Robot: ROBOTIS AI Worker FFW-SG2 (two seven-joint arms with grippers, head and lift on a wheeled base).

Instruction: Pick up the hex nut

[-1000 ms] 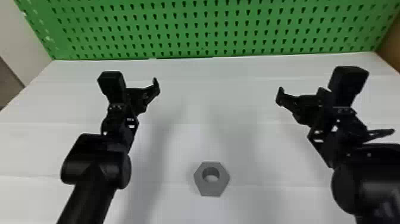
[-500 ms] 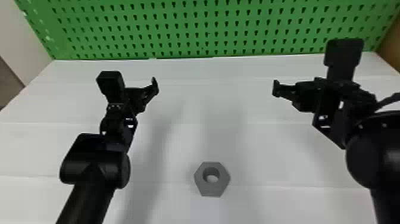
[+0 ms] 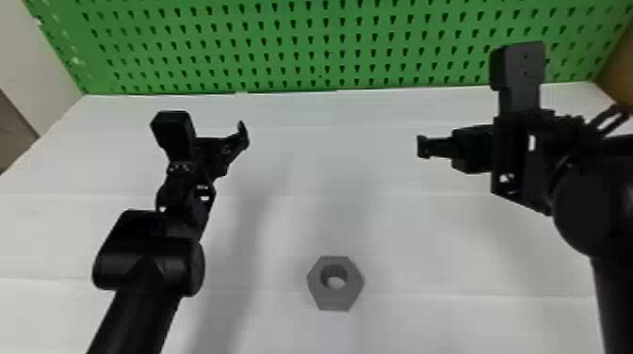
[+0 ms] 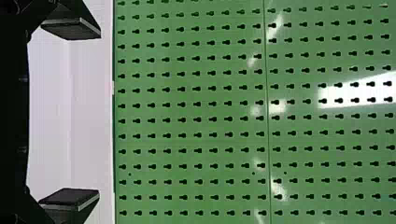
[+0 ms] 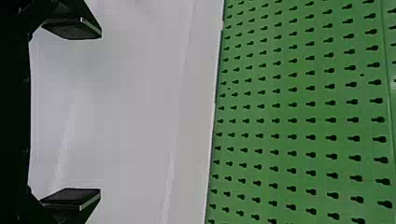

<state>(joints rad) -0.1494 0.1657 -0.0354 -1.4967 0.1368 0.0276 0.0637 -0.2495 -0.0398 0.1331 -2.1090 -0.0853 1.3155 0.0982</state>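
Note:
The grey hex nut (image 3: pixel 335 295) lies flat on the white table, near the front and middle in the head view. My left gripper (image 3: pixel 242 136) is parked beyond the nut and to its left, above the table. Farther back than the nut and to its right, my right gripper (image 3: pixel 422 147) is held over the table. In the left wrist view, the left gripper (image 4: pixel 70 114) is open, its two pads far apart with nothing between them. The right wrist view has the right gripper (image 5: pixel 71 114) equally wide open and holding nothing.
A green pegboard (image 3: pixel 292 47) rises along the back edge of the white table (image 3: pixel 325 141). At the far left is a pale wall (image 3: pixel 42 61), and a brown panel (image 3: pixel 617 75) stands at the right edge.
My right arm has moved up, and its gripper has swung and turned. The left arm has barely shifted. The nut has stayed in place.

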